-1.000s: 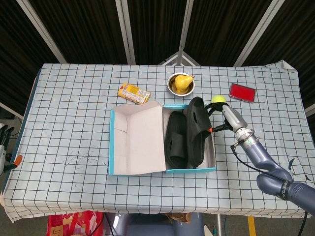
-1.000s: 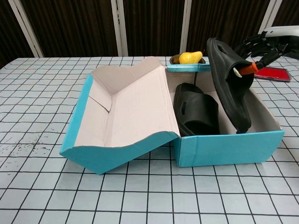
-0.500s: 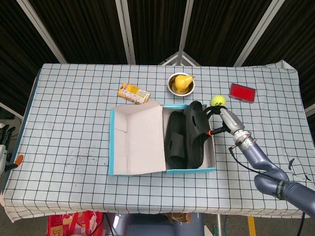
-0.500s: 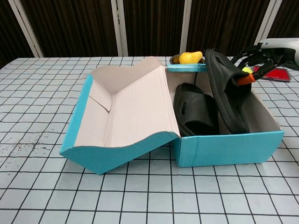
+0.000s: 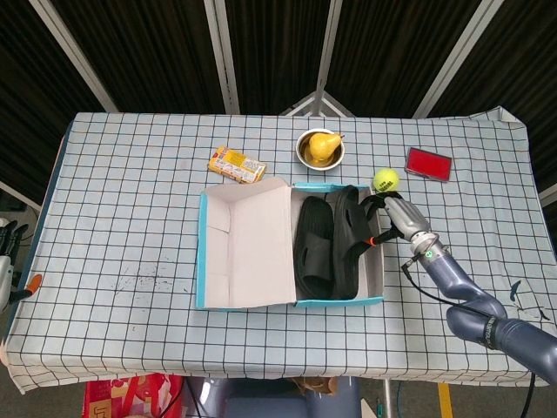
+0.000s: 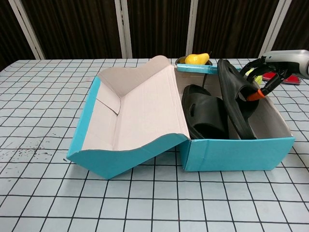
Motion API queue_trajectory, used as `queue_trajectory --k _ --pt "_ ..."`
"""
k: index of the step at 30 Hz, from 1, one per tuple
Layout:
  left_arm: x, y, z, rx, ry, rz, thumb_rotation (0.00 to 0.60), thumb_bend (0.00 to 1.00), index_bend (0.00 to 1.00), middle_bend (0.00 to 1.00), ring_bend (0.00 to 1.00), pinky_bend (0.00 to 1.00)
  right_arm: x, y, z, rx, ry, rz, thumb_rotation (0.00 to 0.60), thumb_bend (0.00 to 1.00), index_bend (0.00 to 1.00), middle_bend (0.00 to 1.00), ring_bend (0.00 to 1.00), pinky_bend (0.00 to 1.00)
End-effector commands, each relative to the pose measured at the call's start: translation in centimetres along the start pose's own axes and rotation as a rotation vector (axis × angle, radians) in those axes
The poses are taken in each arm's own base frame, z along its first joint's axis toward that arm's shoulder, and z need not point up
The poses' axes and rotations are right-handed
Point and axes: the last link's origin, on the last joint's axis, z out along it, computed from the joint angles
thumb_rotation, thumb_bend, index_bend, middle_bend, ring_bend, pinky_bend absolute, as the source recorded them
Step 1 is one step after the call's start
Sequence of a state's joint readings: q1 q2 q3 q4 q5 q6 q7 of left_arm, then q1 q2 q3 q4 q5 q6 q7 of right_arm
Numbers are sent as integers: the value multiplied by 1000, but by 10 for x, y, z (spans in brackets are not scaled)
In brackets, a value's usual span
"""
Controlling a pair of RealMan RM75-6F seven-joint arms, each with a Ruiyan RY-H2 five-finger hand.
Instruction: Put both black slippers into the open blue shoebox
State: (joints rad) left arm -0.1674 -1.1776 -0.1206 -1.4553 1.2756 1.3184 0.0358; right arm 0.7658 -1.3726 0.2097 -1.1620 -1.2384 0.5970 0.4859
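Note:
The open blue shoebox [image 5: 338,301] lies mid-table with its lid [image 5: 252,244] folded out to the left. One black slipper [image 5: 313,248] lies flat inside. The second black slipper [image 5: 348,235] stands on its edge in the box beside the flat one, and my right hand [image 5: 383,222] grips its strap from the right. In the chest view that hand [image 6: 263,79] reaches over the box wall [image 6: 236,154], fingers on the upright slipper [image 6: 236,106] beside the flat one [image 6: 205,113]. My left hand [image 5: 9,261] shows only at the left table edge, away from everything.
Behind the box stand a bowl with a yellow pear [image 5: 319,148], a tennis ball [image 5: 385,179] close to my right hand, a red case [image 5: 428,163] and a snack packet [image 5: 237,165]. The checked cloth covers the table [image 5: 122,218].
My right hand has lowered the second slipper from above the box down into it. The box and its lid shifted slightly. The left hand has stayed put.

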Motion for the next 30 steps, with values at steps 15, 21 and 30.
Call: queue_trajectory --k 15,21,30 --pt "-1 1 2 -7 -7 -8 600 382 35 0 0 68 -4 -11 2 -45 22 -183 600 428 538 454 137 0" --pt "-1 2 2 -10 -5 -13 600 382 35 0 0 68 -6 -16 1 -57 31 -215 600 428 538 454 137 0" --pt "-1 2 3 -12 -7 -14 600 382 35 0 0 68 -7 -20 1 -72 34 -257 600 428 538 457 137 0"
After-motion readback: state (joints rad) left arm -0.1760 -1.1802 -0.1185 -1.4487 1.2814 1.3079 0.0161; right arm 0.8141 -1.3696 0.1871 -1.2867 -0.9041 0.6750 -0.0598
